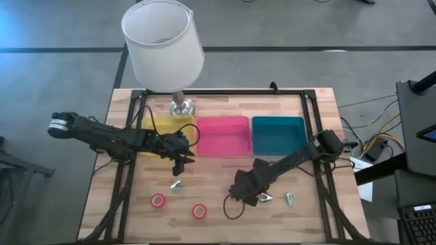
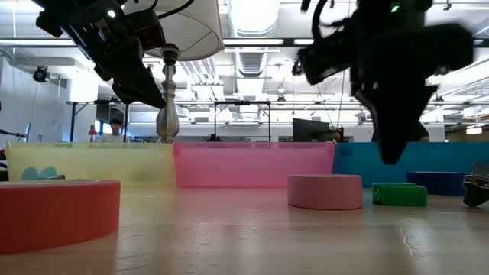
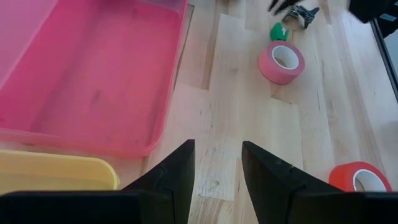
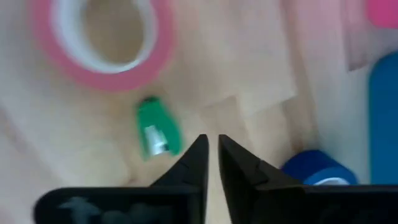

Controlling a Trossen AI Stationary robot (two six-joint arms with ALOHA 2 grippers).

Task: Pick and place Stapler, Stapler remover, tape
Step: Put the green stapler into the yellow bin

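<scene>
My left gripper [image 3: 216,163] is open and holds nothing. It hangs over bare wood by the near walls of the yellow and pink bins [image 1: 180,160]. My right gripper [image 4: 211,155] is shut and holds nothing. It points down above the small green stapler [image 4: 155,130], without touching it [image 2: 393,149]. A pink tape roll [image 4: 102,43] and a blue tape roll [image 4: 317,169] lie flat on either side of the stapler. Another red roll [image 1: 159,201] lies flat near the table's front. A silvery claw remover [image 3: 303,14] lies beyond the stapler.
Yellow bin [image 1: 163,128], pink bin [image 1: 223,136] and teal bin [image 1: 278,134] stand in a row at the table's far side. A lamp with a white shade [image 1: 162,44] stands behind them. Small silvery pieces [image 1: 177,184] [image 1: 289,199] lie on the wood. A black frame rail [image 1: 320,170] borders the table.
</scene>
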